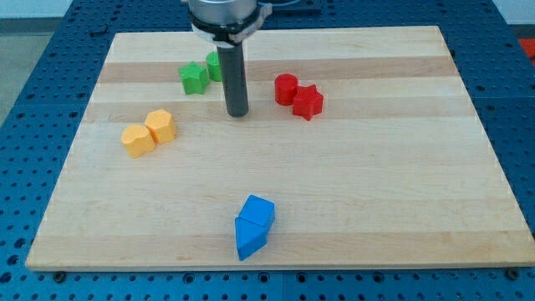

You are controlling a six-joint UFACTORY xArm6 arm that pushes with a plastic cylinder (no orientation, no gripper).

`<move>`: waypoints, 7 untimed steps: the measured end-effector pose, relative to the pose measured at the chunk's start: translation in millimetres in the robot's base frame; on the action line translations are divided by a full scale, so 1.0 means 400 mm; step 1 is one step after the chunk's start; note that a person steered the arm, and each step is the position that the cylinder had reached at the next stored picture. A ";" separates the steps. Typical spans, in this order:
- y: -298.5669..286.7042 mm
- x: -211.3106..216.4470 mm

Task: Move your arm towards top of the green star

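The green star lies on the wooden board near the view's top left of centre. A second green block sits just to its upper right, partly hidden behind my rod. My tip rests on the board to the right of and below the green star, a short gap away from it.
A red round block and a red star touch each other right of my tip. Two yellow blocks sit side by side at the left. Two blue blocks lie near the bottom edge.
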State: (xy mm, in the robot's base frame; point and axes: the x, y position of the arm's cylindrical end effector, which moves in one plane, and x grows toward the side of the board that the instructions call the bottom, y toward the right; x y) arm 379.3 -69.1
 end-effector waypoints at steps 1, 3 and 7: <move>-0.102 -0.026; -0.286 -0.070; -0.333 -0.319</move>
State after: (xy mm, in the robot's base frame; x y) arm 251.7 -202.4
